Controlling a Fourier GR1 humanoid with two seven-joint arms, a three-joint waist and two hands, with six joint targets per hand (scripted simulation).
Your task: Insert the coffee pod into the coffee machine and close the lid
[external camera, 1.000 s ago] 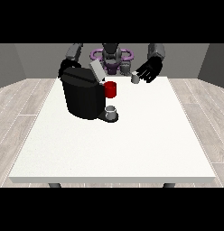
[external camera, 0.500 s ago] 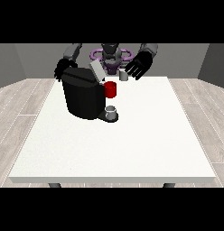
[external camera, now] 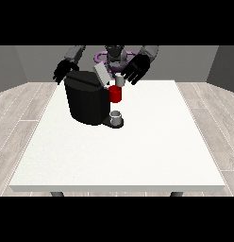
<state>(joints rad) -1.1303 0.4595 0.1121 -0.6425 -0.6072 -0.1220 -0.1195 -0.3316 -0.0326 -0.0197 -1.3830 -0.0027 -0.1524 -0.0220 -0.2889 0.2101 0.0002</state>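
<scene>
White table (external camera: 137,151) bears an unlabelled black coffee machine (external camera: 86,101).

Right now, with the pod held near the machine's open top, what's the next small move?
Probably lower the coffee pod, held by the hand at the view's right, down toward the opening beside the raised lid of the coffee machine. The pod sits just above the red part, not yet inserted.

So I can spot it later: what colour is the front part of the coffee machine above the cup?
Red, on the black coffee machine; front view.
</scene>
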